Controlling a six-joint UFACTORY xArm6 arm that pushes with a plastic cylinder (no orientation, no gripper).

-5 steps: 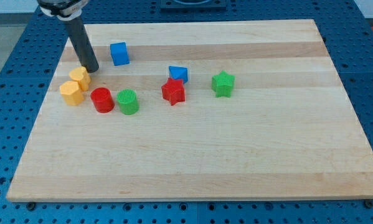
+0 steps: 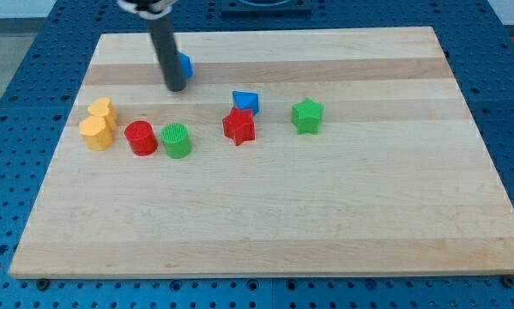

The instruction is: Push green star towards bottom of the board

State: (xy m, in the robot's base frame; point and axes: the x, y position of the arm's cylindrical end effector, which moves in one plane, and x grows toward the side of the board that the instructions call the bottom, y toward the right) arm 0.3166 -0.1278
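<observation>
The green star (image 2: pixel 307 115) lies on the wooden board (image 2: pixel 265 223), right of centre in its upper half. My tip (image 2: pixel 177 87) is far to the star's left, near the board's top. It stands right in front of a blue cube (image 2: pixel 184 64), which the rod mostly hides. The tip touches no other block.
A blue block (image 2: pixel 246 102) and a red star (image 2: pixel 238 126) sit just left of the green star. A green cylinder (image 2: pixel 177 140) and a red cylinder (image 2: pixel 141 137) sit further left. Two yellow blocks (image 2: pixel 99 125) lie near the left edge.
My tip has moved to the view's right, from beside the yellow blocks to in front of the blue cube. The upper yellow block has shifted a little to the left.
</observation>
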